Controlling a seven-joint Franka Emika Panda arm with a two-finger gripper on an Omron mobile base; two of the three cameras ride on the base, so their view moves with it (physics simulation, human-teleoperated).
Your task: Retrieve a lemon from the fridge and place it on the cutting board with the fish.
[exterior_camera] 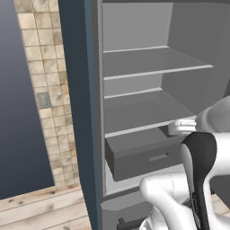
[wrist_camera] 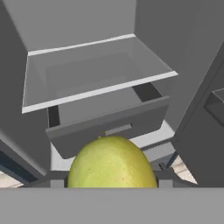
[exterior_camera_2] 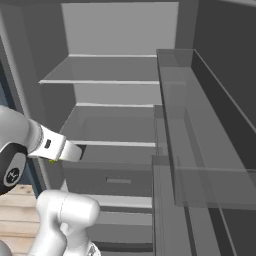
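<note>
You've got the lemon (wrist_camera: 112, 162) clamped in the fingers, right at the hand camera, clear of the fridge (wrist_camera: 87, 78) interior. It's smooth, matte, yellow-green (a sliver shows under the wrist in the right base view). Retrieval looks done; carrying it to the cutting board remains. Beyond, drawer (wrist_camera: 109, 127) ajar, shelves bare.

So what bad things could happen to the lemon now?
The gripper holds the lemon in front of the open fridge, so it might slip out and drop to the floor. The fridge's drawer sticks out just below, and the door bins stand close on one side; swinging away carelessly could knock the lemon against them.
</note>
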